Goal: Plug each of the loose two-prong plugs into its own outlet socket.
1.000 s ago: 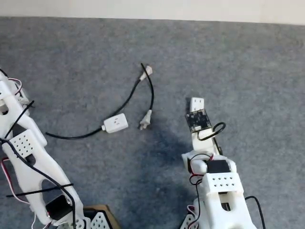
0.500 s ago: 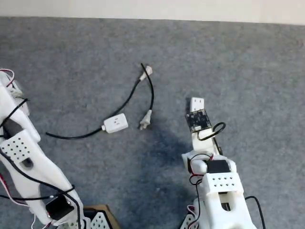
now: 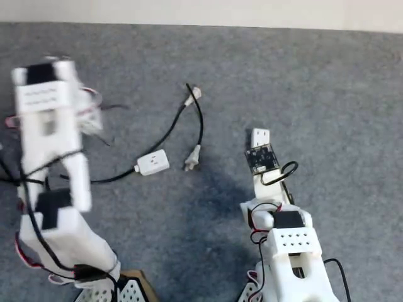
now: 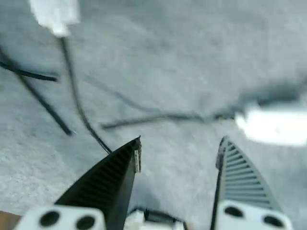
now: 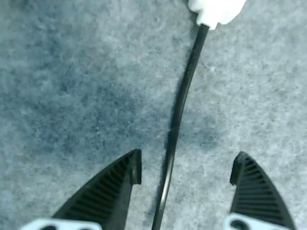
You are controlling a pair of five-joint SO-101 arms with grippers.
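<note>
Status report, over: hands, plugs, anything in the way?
Both open, empty: left hand, right hand. Loose: near plug, far plug, apart from socket. Black cord under right hand.

Left arm rearing tall at left side, elbow folding; left gripper pointing downward, jaws gaping wide. Right arm lying low, stretching forward; right gripper gaping likewise.

The left arm swings in from the table's left edge and rises, so its white links now stand over the carpet's left part. It now covers the left end of the black cord.
</note>
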